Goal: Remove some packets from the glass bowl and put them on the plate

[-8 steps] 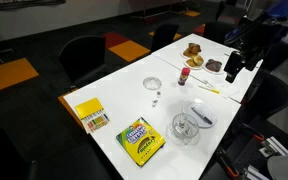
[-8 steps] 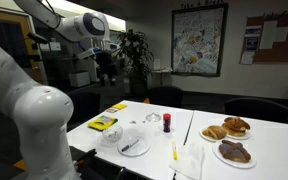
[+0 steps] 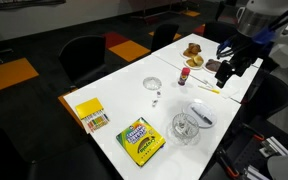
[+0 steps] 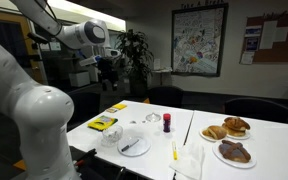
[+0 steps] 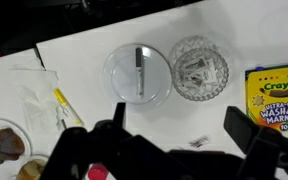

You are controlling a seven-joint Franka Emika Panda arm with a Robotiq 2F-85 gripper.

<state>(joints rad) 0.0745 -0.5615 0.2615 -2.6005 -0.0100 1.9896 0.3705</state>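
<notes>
The glass bowl (image 5: pixel 199 68) holds several pale packets (image 5: pixel 195 70) and stands between the plate (image 5: pixel 138 72) and the Crayola box. The plate is round and pale, with a thin dark stick-like item lying on it. Two small packets lie loose on the table below the bowl. My gripper (image 5: pixel 181 112) is open and empty, high above the table and above the loose packets. In an exterior view the gripper (image 3: pixel 227 72) hangs over the area by the bowl (image 3: pixel 185 128) and plate (image 3: pixel 200 115). The gripper (image 4: pixel 106 68) also shows high up in an exterior view.
A Crayola markers box (image 3: pixel 141 140) lies beside the bowl, with a yellow box (image 3: pixel 90 114) near the corner. A small clear dish (image 3: pixel 153 85), a red-capped bottle (image 3: pixel 184 73), a yellow marker (image 5: pixel 66 105) on a napkin and pastry dishes (image 3: pixel 194 50) fill the far end.
The arm has shifted a little toward the table and lower in the exterior view. Nothing on the table has moved.
</notes>
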